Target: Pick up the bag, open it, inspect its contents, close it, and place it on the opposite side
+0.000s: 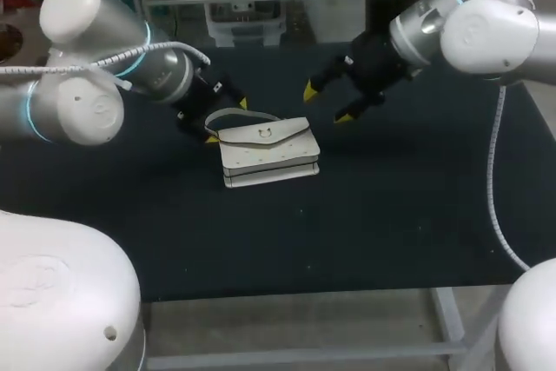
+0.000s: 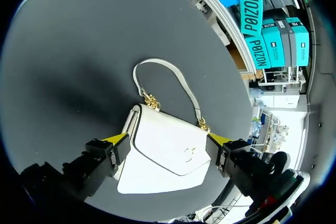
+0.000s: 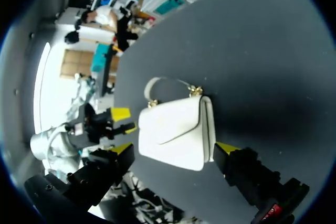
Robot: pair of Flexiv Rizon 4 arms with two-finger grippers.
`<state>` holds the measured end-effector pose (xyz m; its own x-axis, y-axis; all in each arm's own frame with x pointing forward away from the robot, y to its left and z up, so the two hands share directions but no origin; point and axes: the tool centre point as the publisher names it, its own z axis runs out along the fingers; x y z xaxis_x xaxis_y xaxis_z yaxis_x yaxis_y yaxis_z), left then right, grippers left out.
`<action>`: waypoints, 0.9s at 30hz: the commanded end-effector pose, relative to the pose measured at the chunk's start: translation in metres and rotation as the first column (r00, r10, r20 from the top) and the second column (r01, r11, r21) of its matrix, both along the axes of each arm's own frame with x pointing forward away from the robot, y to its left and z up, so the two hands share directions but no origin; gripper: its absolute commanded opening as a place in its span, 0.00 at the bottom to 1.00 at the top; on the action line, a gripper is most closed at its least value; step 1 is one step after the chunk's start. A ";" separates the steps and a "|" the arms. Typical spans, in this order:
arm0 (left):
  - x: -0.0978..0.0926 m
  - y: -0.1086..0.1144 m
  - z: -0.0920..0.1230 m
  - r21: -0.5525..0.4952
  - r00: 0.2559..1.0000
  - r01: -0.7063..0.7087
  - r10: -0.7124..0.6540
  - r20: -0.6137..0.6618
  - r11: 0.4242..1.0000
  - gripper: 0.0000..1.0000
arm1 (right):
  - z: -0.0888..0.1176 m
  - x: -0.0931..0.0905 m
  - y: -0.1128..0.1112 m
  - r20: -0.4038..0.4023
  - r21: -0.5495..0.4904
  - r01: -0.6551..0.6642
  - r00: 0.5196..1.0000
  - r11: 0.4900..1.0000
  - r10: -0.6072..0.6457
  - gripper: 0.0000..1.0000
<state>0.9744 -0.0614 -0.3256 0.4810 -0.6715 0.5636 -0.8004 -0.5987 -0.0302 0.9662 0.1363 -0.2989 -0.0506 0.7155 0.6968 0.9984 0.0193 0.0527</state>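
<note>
Dark table [image 1: 365,232] fills the scene. My left end effector [image 1: 224,121] hangs spread wide with nothing in it, just beside the handle [image 1: 234,111] of the white handbag [image 1: 265,152]. Its wrist view frames the bag between the fingers and shows gold chain links [image 2: 150,99] at the handle's ends. My right end effector [image 1: 326,103], also wide open and empty, is behind the bag to its right, apart from it. The bag lies flat near the table's middle, flap shut.

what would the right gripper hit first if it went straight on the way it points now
Probably the white bag: in its wrist view the right gripper is open with the bag straight ahead, though depth is unclear.
</note>
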 end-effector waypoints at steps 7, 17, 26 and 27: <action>0.010 0.019 -0.016 -0.175 0.986 0.167 -0.169 0.003 0.970 1.00 | -0.025 0.020 0.006 -0.139 0.061 -0.076 0.987 0.995 0.084 1.00; 0.006 0.017 -0.029 -0.310 0.968 0.241 -0.250 0.009 0.920 0.77 | -0.042 0.022 0.019 -0.167 0.149 -0.102 0.978 0.984 0.127 1.00; -0.008 0.007 -0.031 -0.346 0.945 0.313 -0.327 0.019 0.885 0.69 | -0.043 0.017 0.025 -0.175 0.156 -0.129 0.972 0.979 0.156 0.91; -0.010 0.007 -0.031 -0.355 0.942 0.320 -0.335 0.021 0.878 0.67 | -0.044 0.016 0.026 -0.175 0.156 -0.130 0.972 0.979 0.157 0.89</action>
